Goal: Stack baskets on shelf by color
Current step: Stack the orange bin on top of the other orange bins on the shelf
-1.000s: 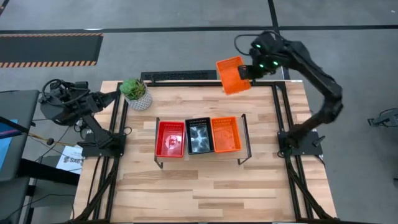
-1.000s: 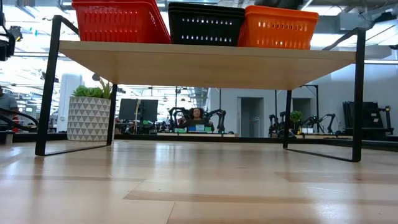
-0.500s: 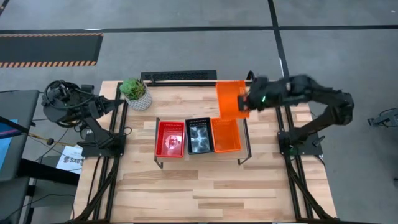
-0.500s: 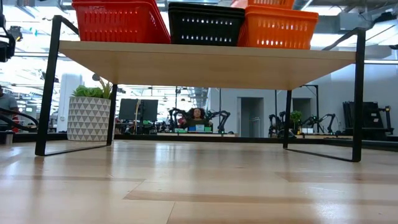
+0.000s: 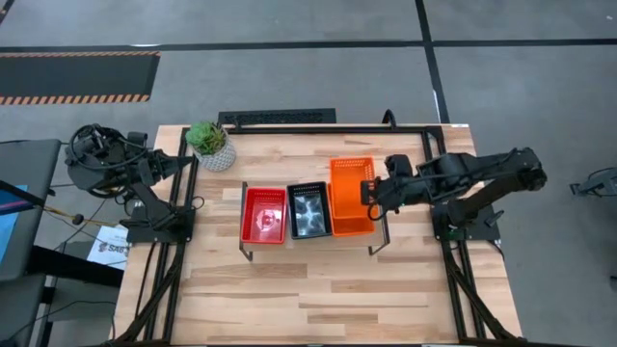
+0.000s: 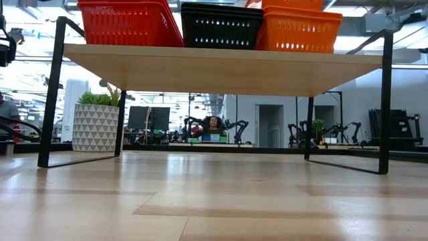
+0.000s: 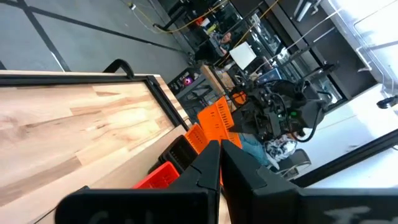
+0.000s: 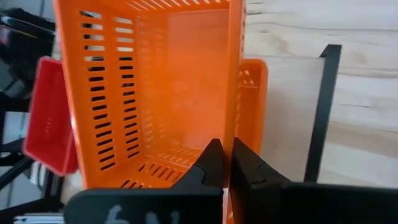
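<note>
On the shelf (image 6: 221,67) stand a red stack (image 5: 263,214), a black stack (image 5: 308,210) and an orange stack (image 5: 352,224) of baskets. My right gripper (image 5: 371,188) is shut on one more orange basket (image 5: 350,178). That basket is open side up over the orange stack, shifted toward the table's far edge. In the low view it shows (image 6: 287,3) right above the stack (image 6: 297,30); whether they touch I cannot tell. My left gripper (image 7: 219,155) is shut and waits at the table's left edge (image 5: 183,154). My right gripper pinches the orange basket's right long wall (image 8: 235,118) about midway along it, one finger (image 8: 211,158) inside the basket and one (image 8: 247,163) outside. It reaches in from the table's right, pointing steeply down. The basket sits open side up over the orange stack.
A white pot with a green plant (image 5: 212,145) stands at the table's far left corner. Black rails run along both table sides. The near half of the tabletop (image 5: 308,289) is bare wood. Other robot stations show in the room behind.
My right gripper has carried the orange basket from beyond the table's far edge toward the near edge and down, to above the orange stack. The basket, tilted before, has turned square with the shelf.
</note>
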You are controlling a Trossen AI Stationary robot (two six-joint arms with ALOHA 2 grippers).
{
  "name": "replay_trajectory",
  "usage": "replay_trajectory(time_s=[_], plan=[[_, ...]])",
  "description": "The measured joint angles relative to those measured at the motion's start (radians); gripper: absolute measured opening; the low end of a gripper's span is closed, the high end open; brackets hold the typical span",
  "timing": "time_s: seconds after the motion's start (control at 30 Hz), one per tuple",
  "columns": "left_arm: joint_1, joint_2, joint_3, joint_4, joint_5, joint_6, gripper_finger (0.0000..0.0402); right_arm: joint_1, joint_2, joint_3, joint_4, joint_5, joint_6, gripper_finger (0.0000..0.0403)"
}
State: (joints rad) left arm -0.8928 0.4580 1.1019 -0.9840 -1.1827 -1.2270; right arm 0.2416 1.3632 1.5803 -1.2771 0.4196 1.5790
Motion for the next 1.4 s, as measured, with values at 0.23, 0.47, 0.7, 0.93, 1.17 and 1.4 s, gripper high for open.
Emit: replay_trajectory(time_s=[0.23,0.47,0.7,0.93,1.17,1.4], plan=[[0.000,0.000,0.000,0.000,0.008,0.000,0.0000,0.029,0.033,0.003,-0.003,0.000,0.029,0.0014],[0.000,0.000,0.000,0.001,0.015,0.000,0.0000,0.032,0.067,0.000,-0.008,-0.046,0.021,0.0018],[0.000,0.000,0.000,0.002,0.016,0.000,0.0000,0.031,0.062,0.001,-0.010,-0.052,0.015,0.0026],[0.000,0.000,0.000,0.002,0.015,0.002,0.0000,0.031,0.064,0.001,-0.009,-0.092,-0.006,0.0049],[0.000,0.000,0.000,0.002,0.015,0.003,0.0000,0.031,0.064,0.001,-0.009,-0.104,-0.009,0.0066],[0.000,0.000,0.000,-0.006,0.015,0.003,0.0000,0.031,0.064,0.001,-0.009,-0.107,-0.016,0.0087]])
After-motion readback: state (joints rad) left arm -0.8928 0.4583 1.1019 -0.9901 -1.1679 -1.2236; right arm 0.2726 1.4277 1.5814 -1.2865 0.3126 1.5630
